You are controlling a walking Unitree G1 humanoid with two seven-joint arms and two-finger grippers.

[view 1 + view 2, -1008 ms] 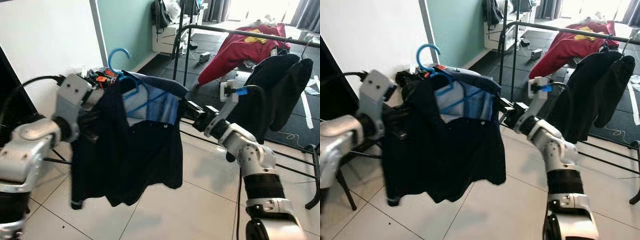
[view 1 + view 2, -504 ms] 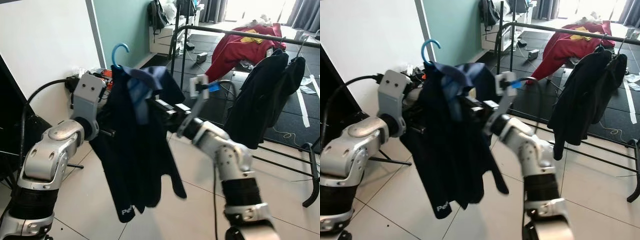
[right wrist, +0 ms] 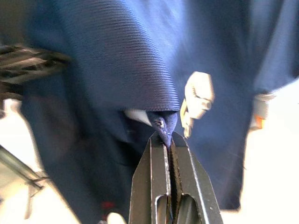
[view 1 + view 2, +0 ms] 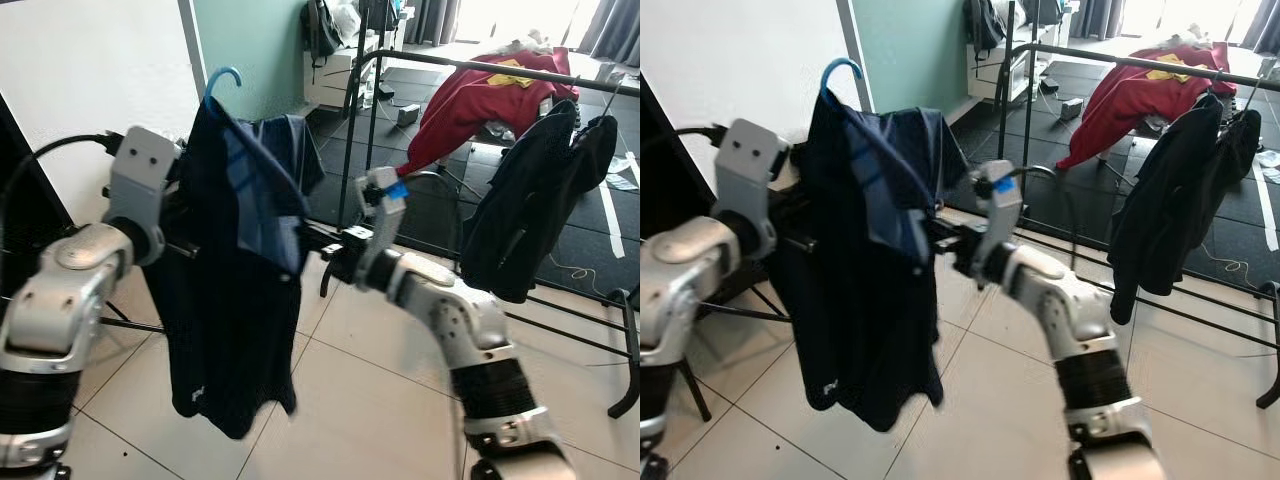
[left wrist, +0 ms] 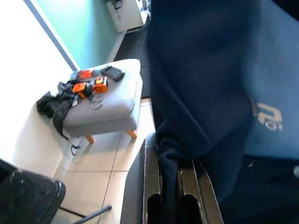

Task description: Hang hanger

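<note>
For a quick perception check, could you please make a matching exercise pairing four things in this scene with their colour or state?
Things:
1. hanger hook
2. shirt
3. garment lying behind the rack
4. right gripper

Descriptions:
A. red
B. light blue
C. pinching a fold of fabric
D. dark navy, hanging on the hanger

Pairs: 1-B, 2-D, 3-A, 4-C
</note>
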